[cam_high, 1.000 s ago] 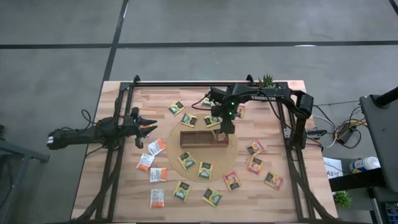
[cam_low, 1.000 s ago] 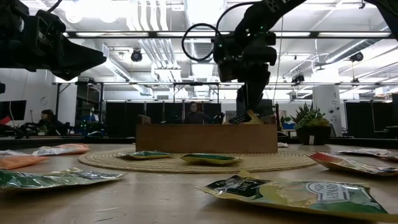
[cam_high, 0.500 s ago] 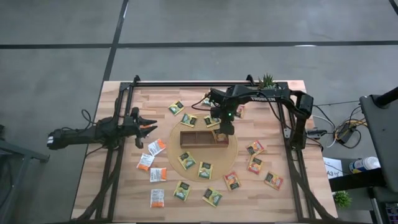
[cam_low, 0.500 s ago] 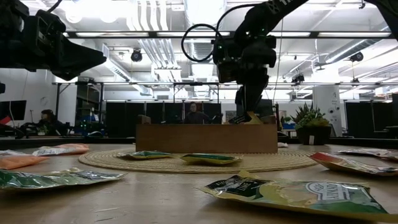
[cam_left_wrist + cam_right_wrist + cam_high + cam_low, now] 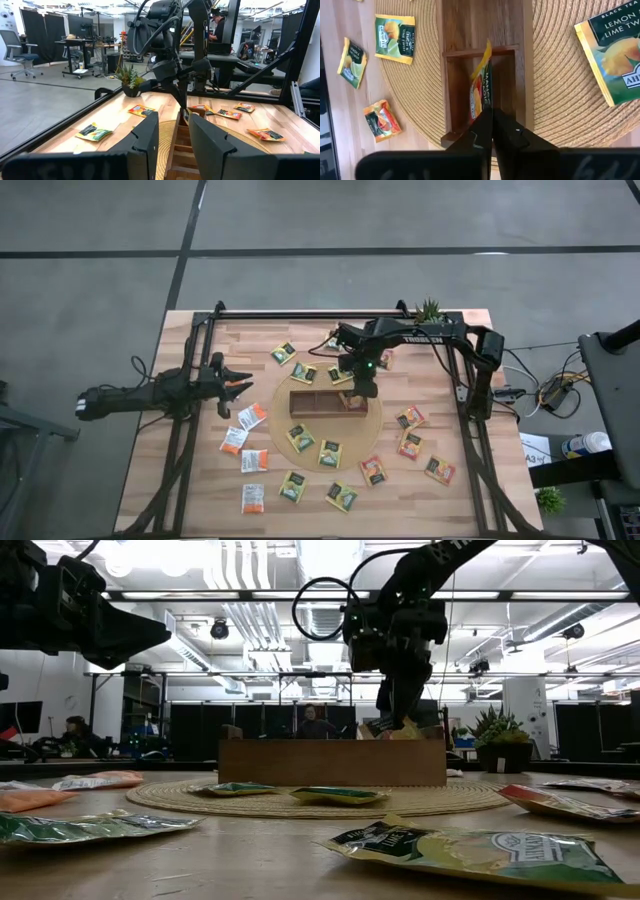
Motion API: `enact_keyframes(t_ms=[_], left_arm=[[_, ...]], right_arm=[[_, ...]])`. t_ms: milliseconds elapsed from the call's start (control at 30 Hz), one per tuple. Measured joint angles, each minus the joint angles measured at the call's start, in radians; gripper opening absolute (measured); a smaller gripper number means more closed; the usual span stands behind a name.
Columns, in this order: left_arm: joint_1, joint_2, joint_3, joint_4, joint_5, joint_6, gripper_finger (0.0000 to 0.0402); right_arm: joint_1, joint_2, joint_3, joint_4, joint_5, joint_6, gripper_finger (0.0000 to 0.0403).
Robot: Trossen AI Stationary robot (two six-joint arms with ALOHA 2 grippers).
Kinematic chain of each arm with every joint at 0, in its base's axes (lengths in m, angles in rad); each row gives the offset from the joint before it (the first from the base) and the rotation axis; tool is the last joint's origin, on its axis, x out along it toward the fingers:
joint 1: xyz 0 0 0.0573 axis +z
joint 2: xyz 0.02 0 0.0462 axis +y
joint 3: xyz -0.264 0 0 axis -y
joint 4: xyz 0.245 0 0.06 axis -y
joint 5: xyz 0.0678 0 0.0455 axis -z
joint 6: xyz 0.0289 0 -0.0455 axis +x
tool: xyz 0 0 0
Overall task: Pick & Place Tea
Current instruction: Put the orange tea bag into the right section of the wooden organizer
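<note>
My right gripper (image 5: 358, 393) points down over the right end compartment of the brown wooden tray (image 5: 312, 401), which stands on a round woven mat (image 5: 295, 423). It is shut on an orange-yellow tea sachet (image 5: 481, 92) with a dark label. The sachet stands on edge in that compartment and also shows in the low view (image 5: 381, 727). My left gripper (image 5: 240, 386) waits open and empty at the table's left side, off the mat. Several more sachets, such as a yellow-green one (image 5: 330, 453), lie flat on the mat and table. My right gripper pinches the sachet's upper edge (image 5: 485, 114) between its two fingers, from above, pointing down. The sachet hangs on edge below the fingers, tilted, and reaches down inside the tray's end compartment (image 5: 502, 90). Whether its lower edge rests on the tray floor, I cannot tell.
Orange-and-white sachets (image 5: 247, 442) lie at the near left and orange-red ones (image 5: 410, 432) at the right. Yellow-green sachets (image 5: 284, 352) lie behind the tray. A small potted plant (image 5: 430, 308) stands at the far edge. Black frame rails (image 5: 462, 390) run along both table sides.
My right gripper has stayed over the tray's right end compartment, shifting very slightly sideways. The sachet under it has turned a little, so that its dark label now shows above the tray wall in the low view.
</note>
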Motion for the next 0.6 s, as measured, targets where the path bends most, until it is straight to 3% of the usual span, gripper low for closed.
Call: enact_keyframes(t_ms=[600], left_arm=[[0.000, 0.000, 0.000, 0.000, 0.000, 0.000, 0.0104]], right_arm=[[0.014, -0.103, -0.001, 0.037, 0.084, 0.034, 0.0008]])
